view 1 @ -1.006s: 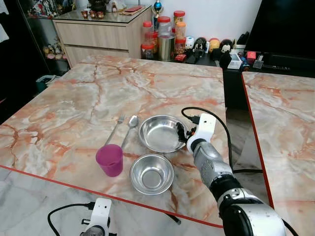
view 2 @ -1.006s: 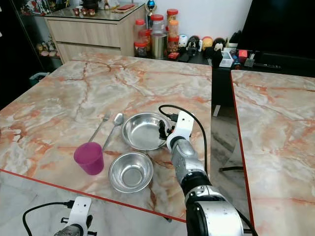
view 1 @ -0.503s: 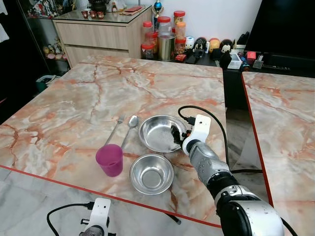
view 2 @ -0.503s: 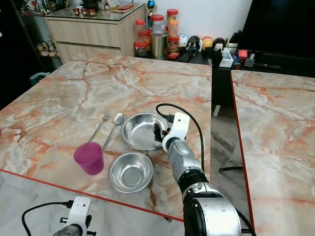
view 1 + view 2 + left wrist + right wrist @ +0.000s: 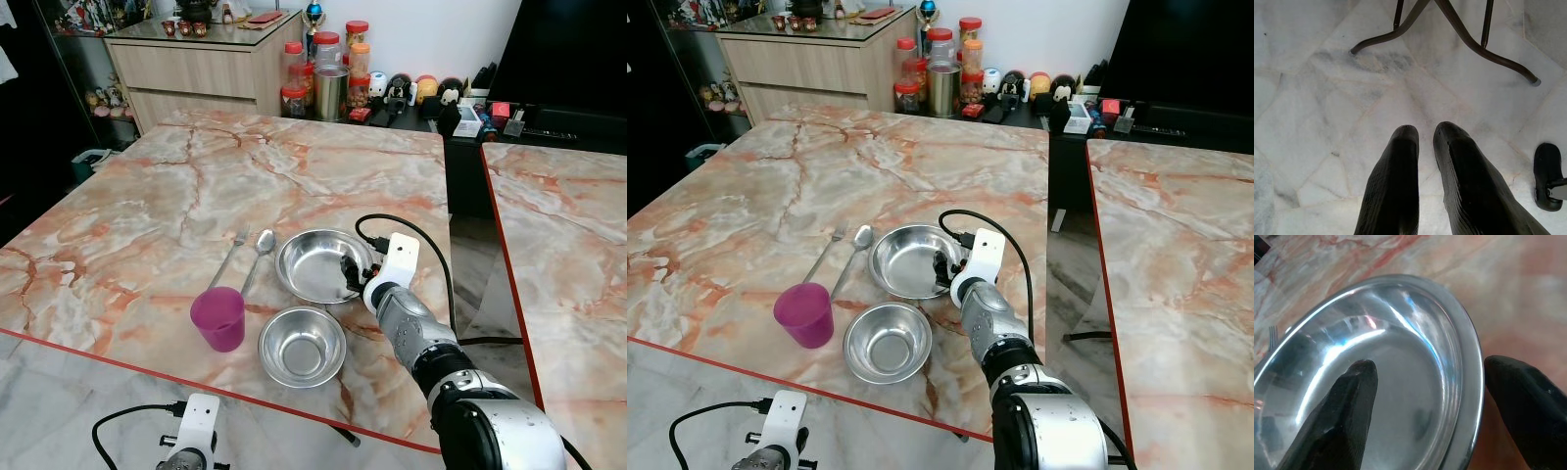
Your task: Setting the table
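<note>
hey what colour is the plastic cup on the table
The cup is magenta-purple, clearest in the left eye view.

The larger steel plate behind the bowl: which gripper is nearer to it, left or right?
Right. The right gripper is open astride the steel plate's right rim, one finger inside, one outside. The left gripper hangs low over the floor, below the table edge.

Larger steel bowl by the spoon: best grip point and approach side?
Pinch the larger steel bowl at its thin rolled rim on the robot's right side, one finger inside, one outside. It sits upright and wide, too broad to span, and the spoon and smaller bowl crowd its other sides. The right gripper, open, already straddles that rim.
</note>
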Robot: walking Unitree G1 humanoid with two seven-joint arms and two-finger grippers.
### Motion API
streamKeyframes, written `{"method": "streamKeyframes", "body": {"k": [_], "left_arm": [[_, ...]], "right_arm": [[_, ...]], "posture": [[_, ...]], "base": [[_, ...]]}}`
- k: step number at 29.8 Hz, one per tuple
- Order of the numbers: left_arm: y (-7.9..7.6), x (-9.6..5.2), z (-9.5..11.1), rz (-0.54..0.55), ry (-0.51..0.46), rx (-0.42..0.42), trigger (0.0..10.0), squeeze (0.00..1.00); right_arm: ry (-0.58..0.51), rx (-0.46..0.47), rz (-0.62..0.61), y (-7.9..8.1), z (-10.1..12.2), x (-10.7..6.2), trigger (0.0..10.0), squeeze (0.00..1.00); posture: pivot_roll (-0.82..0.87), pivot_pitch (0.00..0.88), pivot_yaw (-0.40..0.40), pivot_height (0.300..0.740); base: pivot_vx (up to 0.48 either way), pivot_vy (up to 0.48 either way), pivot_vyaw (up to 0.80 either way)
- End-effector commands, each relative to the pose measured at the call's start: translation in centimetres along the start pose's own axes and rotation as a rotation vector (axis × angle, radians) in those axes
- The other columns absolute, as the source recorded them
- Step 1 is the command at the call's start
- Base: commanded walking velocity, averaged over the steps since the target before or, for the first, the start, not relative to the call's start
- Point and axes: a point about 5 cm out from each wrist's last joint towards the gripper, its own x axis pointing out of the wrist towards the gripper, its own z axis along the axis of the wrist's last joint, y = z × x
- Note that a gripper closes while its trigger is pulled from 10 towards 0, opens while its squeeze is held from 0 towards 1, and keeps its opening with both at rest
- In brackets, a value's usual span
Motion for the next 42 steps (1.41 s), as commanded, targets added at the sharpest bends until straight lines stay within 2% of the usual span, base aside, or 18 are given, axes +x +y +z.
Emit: {"method": "streamKeyframes", "body": {"k": [1,3,4,5,6,7,8,13,18,19,42], "left_arm": [[0.15,-0.02,-0.27,0.004,0.019,0.002,10.0,0.0],[0.18,-0.03,-0.32,0.006,0.021,0.0,10.0,0.0],[0.17,-0.03,-0.32,0.007,0.021,0.0,10.0,0.0],[0.17,-0.04,-0.32,0.007,0.021,0.0,10.0,0.0],[0.17,-0.04,-0.32,0.008,0.021,-0.001,10.0,0.0],[0.18,-0.04,-0.32,0.009,0.021,-0.002,10.0,0.0],[0.19,-0.04,-0.32,0.009,0.021,-0.002,10.0,0.0],[0.23,-0.03,-0.27,0.012,0.019,-0.002,10.0,0.0],[0.22,-0.03,-0.27,0.014,0.019,-0.002,10.0,0.0],[0.21,-0.03,-0.29,0.014,0.019,-0.002,10.0,0.0],[0.07,-0.03,-0.28,0.013,0.019,-0.008,10.0,0.0]], "right_arm": [[0.014,0.023,0.0,0.18,0.01,0.06,10.0,0.0],[0.02,0.037,0.007,0.19,-0.17,0.06,10.0,0.0],[0.02,0.039,0.008,0.18,-0.19,0.05,8.1,0.0],[0.02,0.041,0.009,0.18,-0.2,0.05,8.1,0.0],[0.019,0.051,0.013,0.21,-0.21,0.06,3.2,0.0],[0.018,0.055,0.015,0.23,-0.21,0.06,1.6,0.0],[0.016,0.059,0.019,0.27,-0.21,0.07,0.7,0.0],[0.006,0.061,0.017,0.32,-0.1,0.08,1.3,0.0],[-0.003,0.059,0.012,0.3,0.02,0.09,0.6,0.0],[-0.006,0.061,0.011,0.29,0.04,0.09,0.0,0.0],[-0.06,0.078,-0.012,-0.07,0.78,0.06,0.0,0.0]], "posture": [[0.09,0.0,-0.014,0.74],[0.09,0.0,-0.019,0.74],[0.09,0.0,-0.019,0.74],[0.09,0.0,-0.019,0.74],[0.09,0.0,-0.019,0.74],[0.09,0.0,-0.019,0.74],[0.09,0.0,-0.019,0.74],[0.1,0.0,-0.022,0.74],[0.09,0.0,-0.023,0.74],[0.09,0.0,-0.023,0.74],[0.09,0.0,-0.023,0.74]], "base": [[0.0,0.0,0.0],[0.0,0.0,0.0],[0.0,0.0,0.0],[0.0,0.0,0.0],[0.0,0.0,0.0],[0.0,0.0,0.0],[0.0,0.0,0.0],[0.0,0.0,0.0],[0.0,0.0,0.0],[0.0,0.0,0.0],[0.0,0.0,0.0]]}}
